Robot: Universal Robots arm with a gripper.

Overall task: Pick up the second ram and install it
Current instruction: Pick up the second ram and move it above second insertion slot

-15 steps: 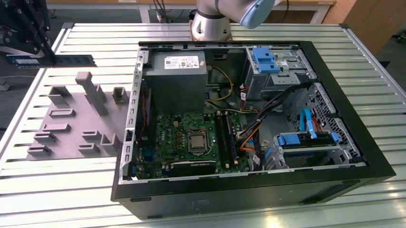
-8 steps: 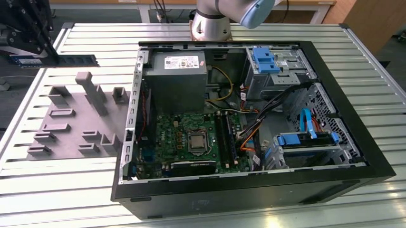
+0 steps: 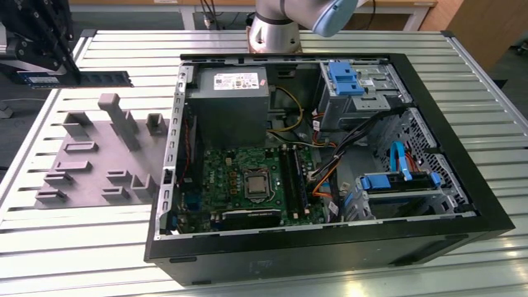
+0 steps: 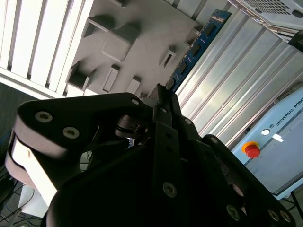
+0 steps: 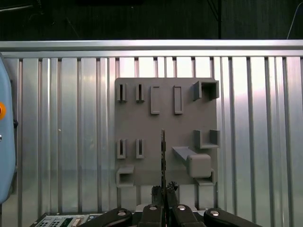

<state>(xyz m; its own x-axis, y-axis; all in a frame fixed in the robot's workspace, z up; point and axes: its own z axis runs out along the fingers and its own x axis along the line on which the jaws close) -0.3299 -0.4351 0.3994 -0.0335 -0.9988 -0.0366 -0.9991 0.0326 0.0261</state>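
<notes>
The memory stick is gripped near its middle by the hand, whose fingers are closed on it. It is held level near the desk's far corner at the exterior view's left, just past the far edge of the grey holder block. A blue sticker is seen on the stick at one end, and dark chips run along the rest of it.

In the second wrist view the stick is seen reaching away from the hand, with its blue board and black chips in sight. In the first wrist view it is seen edge-on — a thin dark line rising from the hand against the grey holder block.

The holder block lies flat on the slatted desk. Beside it, toward the exterior view's right, an open computer case rests on the desk — the green motherboard is exposed inside it.
</notes>
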